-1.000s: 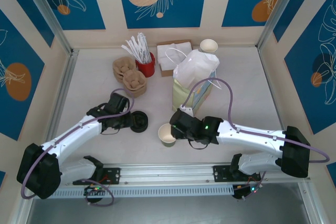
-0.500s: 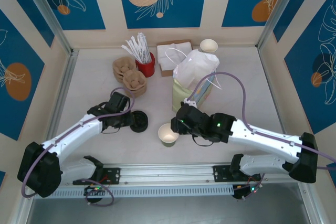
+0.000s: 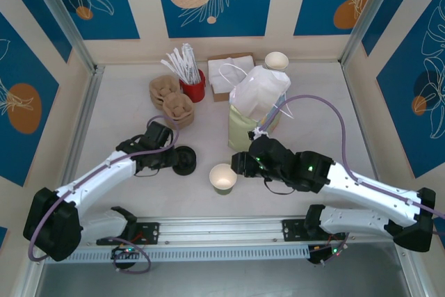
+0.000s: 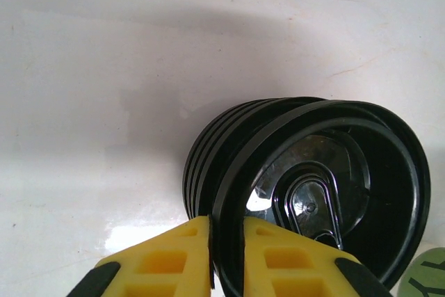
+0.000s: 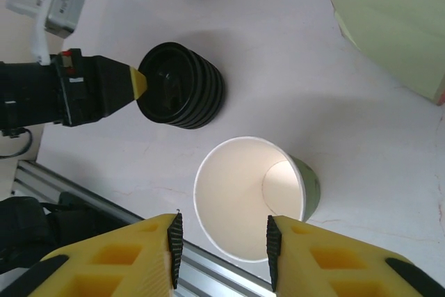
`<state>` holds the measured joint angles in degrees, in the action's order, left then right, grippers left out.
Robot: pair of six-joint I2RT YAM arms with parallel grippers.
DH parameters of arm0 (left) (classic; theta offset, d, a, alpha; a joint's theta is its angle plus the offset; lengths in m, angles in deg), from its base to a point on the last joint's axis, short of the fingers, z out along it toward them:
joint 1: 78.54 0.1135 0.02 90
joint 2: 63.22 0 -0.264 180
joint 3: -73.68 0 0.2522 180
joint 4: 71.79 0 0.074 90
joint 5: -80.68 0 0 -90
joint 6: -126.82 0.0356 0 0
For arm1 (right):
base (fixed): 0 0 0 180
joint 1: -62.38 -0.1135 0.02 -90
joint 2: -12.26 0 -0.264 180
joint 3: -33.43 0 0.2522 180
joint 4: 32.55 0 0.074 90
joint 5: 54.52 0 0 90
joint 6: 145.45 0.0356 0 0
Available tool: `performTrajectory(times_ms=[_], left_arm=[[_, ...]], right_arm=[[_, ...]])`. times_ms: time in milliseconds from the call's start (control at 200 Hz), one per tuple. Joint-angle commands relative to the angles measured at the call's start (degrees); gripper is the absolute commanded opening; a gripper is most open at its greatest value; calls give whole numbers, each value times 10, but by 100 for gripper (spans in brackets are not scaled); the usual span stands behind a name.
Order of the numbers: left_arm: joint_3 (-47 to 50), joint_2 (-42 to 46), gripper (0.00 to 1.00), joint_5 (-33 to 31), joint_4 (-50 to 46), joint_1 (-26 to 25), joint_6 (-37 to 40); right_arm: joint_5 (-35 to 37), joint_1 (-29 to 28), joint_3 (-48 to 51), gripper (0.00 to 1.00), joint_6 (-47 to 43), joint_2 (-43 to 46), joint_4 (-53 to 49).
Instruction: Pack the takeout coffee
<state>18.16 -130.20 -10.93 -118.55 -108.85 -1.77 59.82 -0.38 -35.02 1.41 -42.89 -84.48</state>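
Note:
An open cream paper cup [image 3: 222, 178] with a green lower band stands upright and lidless near the table's front; a lidded cup is out of view. My right gripper [image 3: 238, 165] is open, just right of the cup. In the right wrist view the cup [image 5: 250, 199] sits beyond and between the spread fingers of the right gripper [image 5: 221, 241], untouched. A stack of black lids [image 3: 183, 162] lies left of the cup. My left gripper [image 4: 226, 241] is shut on the rim of the top lid [image 4: 327, 193], which sits on the stack [image 4: 201, 172].
A pale green paper bag [image 3: 252, 122] with white plastic on top stands behind the right gripper. At the back are a red holder of stirrers [image 3: 192, 85], brown sleeves [image 3: 174, 104], napkins [image 3: 229, 73] and lidless cups [image 3: 276, 60]. A metal rail [image 3: 222, 231] edges the front.
My right arm has swung right and its gripper has drawn back from the cup, which stays standing in place. The left gripper stays at the lid stack.

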Motion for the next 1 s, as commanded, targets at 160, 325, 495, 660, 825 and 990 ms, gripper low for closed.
performTrajectory(times_ms=[160,325,495,660,825,990], left_arm=[[-37,45,13,-8,-47,-15,-6],[-71,75,13,-14,-88,-31,-8],[-113,99,13,-26,-129,-68,-18],[-158,96,13,-52,-161,-126,-25],[-213,69,13,-86,-181,-193,-26],[-263,22,13,-111,-186,-256,-19]], right_arm=[[-62,23,8,40,15,29,23],[-89,30,7,40,11,29,38],[-119,30,1,40,2,25,62],[-135,30,-13,40,-2,19,68],[-145,29,-33,40,-11,6,61],[-150,28,-47,42,-16,-3,50]])
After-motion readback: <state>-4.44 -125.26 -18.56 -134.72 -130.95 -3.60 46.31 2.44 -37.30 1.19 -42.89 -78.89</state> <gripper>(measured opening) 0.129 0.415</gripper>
